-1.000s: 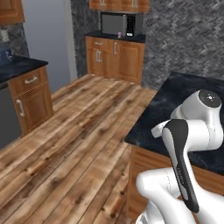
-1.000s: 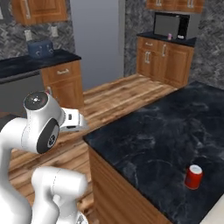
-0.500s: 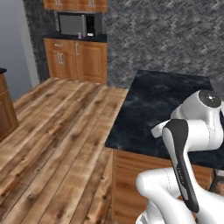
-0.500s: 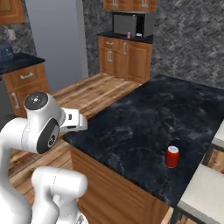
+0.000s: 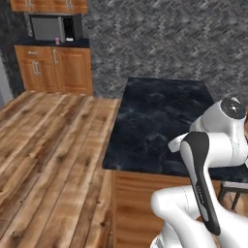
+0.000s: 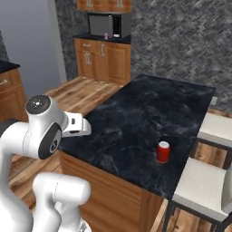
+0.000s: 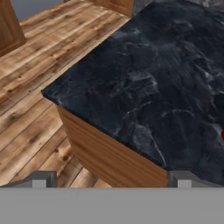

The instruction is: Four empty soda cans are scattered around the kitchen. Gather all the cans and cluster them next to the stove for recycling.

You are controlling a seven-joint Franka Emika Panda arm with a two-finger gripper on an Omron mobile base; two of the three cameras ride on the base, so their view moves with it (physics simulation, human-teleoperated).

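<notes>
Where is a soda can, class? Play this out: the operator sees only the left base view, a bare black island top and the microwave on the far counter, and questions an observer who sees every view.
Operator: Any can on the island?
Observer: Yes. In the right base view a red soda can stands upright on the island counter, near the edge by the stools.
Operator: Is the gripper near it?
Observer: No. The hand view has the gripper open and holding nothing, above the island's corner.
Operator: Any other can?
Observer: A small pink can stands on the far counter in front of the microwave.
</notes>
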